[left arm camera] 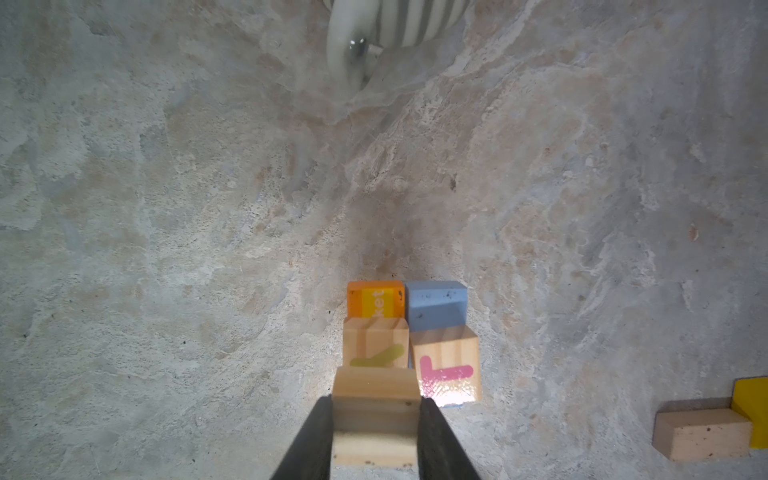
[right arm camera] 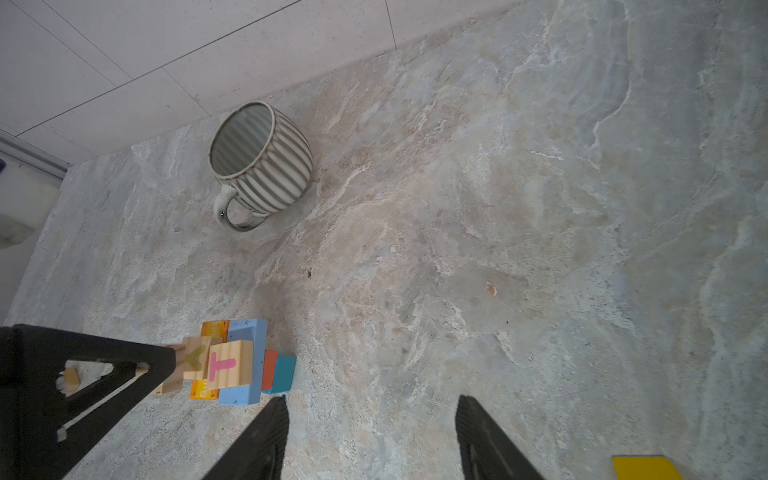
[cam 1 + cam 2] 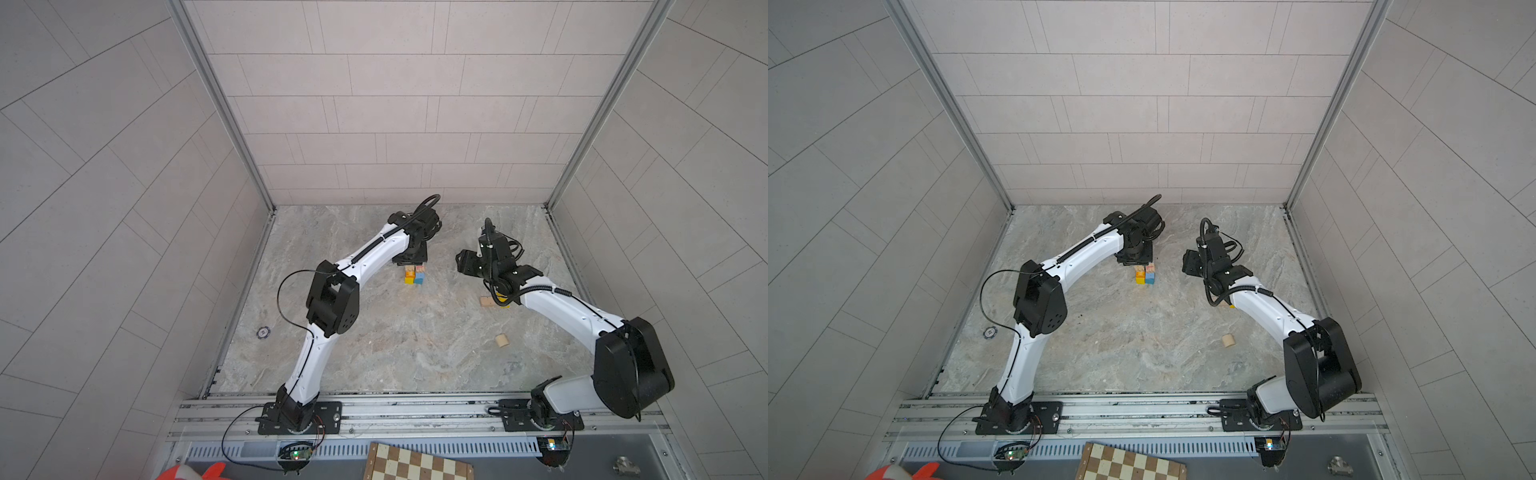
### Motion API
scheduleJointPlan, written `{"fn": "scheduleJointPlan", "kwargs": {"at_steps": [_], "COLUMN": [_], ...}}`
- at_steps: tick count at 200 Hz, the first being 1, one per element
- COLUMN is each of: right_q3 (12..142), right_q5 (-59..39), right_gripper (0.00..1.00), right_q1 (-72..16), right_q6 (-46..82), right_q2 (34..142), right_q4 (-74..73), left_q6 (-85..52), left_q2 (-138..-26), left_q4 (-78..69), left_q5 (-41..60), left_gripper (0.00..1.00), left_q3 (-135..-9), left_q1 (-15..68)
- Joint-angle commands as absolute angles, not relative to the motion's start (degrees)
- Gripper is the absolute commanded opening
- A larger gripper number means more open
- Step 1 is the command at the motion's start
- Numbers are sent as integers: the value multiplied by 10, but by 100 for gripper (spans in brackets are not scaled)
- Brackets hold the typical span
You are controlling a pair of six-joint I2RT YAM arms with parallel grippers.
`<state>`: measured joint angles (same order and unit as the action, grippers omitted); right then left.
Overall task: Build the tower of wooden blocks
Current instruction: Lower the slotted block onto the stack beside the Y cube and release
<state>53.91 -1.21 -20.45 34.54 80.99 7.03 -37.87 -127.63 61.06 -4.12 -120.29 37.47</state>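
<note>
The wood block tower (image 3: 414, 275) (image 3: 1145, 275) stands mid-table. An orange lettered block (image 1: 375, 298) and a light blue block (image 1: 436, 305) lie on other blocks. Two natural cubes rest on them, one marked Y (image 1: 376, 347), one marked T (image 1: 446, 365) (image 2: 230, 363). Orange-red (image 2: 269, 369) and teal (image 2: 284, 374) blocks lie under the light blue one. My left gripper (image 1: 376, 401) (image 3: 409, 259) is shut on a plain wood block (image 1: 374, 415), held close by the Y cube; contact cannot be told. My right gripper (image 2: 370, 401) (image 3: 463, 262) hangs open and empty to the tower's right.
A grey ribbed mug (image 2: 259, 164) stands upright behind the tower. A plain brick (image 3: 486, 301) (image 1: 702, 434) and a yellow block (image 1: 750, 409) (image 2: 644, 467) lie under the right arm. A wood cylinder (image 3: 501, 340) lies nearer the front. A chessboard (image 3: 415, 463) sits off the table's front.
</note>
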Motion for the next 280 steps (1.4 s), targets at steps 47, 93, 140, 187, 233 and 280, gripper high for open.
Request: {"fn": "scheduleJointPlan", "kwargs": {"at_steps": [47, 93, 140, 187, 233, 280], "right_q3": [535, 535, 535, 537, 572, 649], "right_q5": [-13, -14, -14, -13, -17, -43], "right_gripper": [65, 65, 65, 66, 76, 94], "right_q1": [-201, -201, -202, -201, -201, -256], "right_q6": [349, 349, 349, 346, 325, 232], "right_q2": [812, 814, 815, 817, 828, 868], "right_q4": [66, 65, 65, 67, 121, 178], "left_q6": [-373, -370, -370, -364, -352, -352], "left_q2": [-1298, -1302, -1305, -1287, -1214, -1078], "left_q4": [614, 615, 614, 629, 638, 584], "left_q5": [-42, -42, -38, -47, -72, -58], "left_gripper": [36, 38, 51, 73, 100, 100], "left_q3": [-1227, -1233, -1237, -1241, -1209, -1081], "left_q1": [369, 367, 366, 365, 357, 326]}}
